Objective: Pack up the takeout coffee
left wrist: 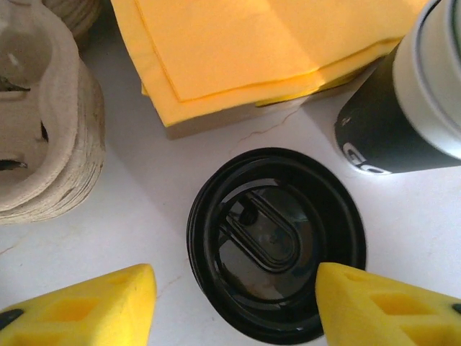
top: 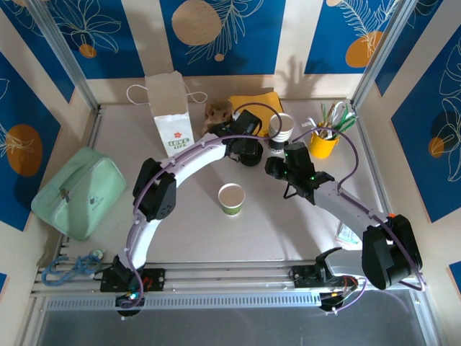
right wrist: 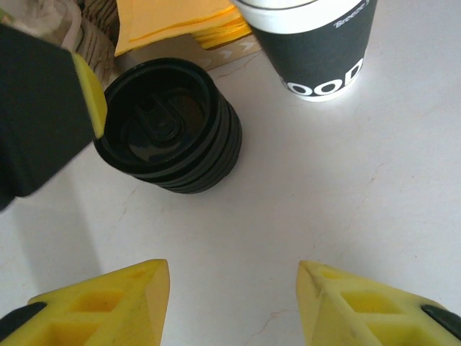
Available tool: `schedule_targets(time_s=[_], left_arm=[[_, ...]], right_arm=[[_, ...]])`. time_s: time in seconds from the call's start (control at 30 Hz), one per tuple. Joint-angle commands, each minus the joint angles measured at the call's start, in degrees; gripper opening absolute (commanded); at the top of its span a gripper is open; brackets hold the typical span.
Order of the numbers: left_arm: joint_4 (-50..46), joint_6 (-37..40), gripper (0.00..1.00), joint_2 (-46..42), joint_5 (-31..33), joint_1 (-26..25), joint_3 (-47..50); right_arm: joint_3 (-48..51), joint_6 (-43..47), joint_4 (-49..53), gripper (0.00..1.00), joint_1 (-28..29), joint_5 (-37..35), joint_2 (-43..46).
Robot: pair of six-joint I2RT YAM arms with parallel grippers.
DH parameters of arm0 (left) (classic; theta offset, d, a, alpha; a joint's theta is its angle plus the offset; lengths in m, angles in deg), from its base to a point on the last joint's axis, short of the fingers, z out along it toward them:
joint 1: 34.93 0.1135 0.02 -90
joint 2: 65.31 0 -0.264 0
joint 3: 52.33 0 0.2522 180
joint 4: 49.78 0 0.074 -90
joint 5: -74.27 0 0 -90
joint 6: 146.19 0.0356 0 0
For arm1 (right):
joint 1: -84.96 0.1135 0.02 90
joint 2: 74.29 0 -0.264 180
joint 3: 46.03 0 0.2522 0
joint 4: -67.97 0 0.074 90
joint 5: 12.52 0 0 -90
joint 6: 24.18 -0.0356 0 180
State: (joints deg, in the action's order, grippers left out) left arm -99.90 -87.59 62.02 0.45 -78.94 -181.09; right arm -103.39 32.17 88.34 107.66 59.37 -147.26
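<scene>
The takeout coffee cup (top: 231,198), greenish-sided with its top open, stands alone mid-table. Behind it my left gripper (top: 248,153) hangs over a stack of black round lids (left wrist: 277,238). In the left wrist view that gripper (left wrist: 234,288) is open astride the stack: the right finger overlaps the top lid's rim, and the left finger stands off it with bare table between. My right gripper (top: 276,166) is just right of the lids (right wrist: 169,126). Its fingers are open (right wrist: 234,281) over bare table with nothing between them.
A black paper cup (right wrist: 317,43) stands right of the lids, with yellow napkins (left wrist: 252,43) behind. A cardboard cup carrier (left wrist: 43,115) sits left of the lids. A white paper bag (top: 171,108), a yellow utensil cup (top: 324,140) and a green pouch (top: 79,191) are around.
</scene>
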Motion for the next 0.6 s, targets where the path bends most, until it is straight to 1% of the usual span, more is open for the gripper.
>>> schedule_targets(time_s=[0.0, 0.1, 0.37, 0.5, 0.57], left_arm=[[-3.2, -0.2, 0.56, 1.9, 0.8, -0.3, -2.9], [-4.4, -0.4, 0.5, 3.4, 1.0, -0.3, -4.5], [-6.0, -1.4, 0.43, 5.5, 1.9, -0.3, -5.9], [-7.1, -1.3, 0.34, 6.0, 2.4, -0.3, -6.5], [-7.2, -1.4, 0.33, 6.0, 2.4, -0.3, -6.4]], right_arm=[[0.5, -1.4, -1.7, 0.49, -1.0, 0.9, 0.8], [0.5, -1.5, -1.7, 0.5, -1.3, 1.1, 0.5], [-0.1, -1.6, -1.4, 0.49, -1.5, 1.7, -0.7], [-1.6, -1.9, 0.4, 0.5, -1.8, 1.8, -2.6], [-1.9, -1.9, 0.3, 0.49, -1.7, 2.2, -3.2]])
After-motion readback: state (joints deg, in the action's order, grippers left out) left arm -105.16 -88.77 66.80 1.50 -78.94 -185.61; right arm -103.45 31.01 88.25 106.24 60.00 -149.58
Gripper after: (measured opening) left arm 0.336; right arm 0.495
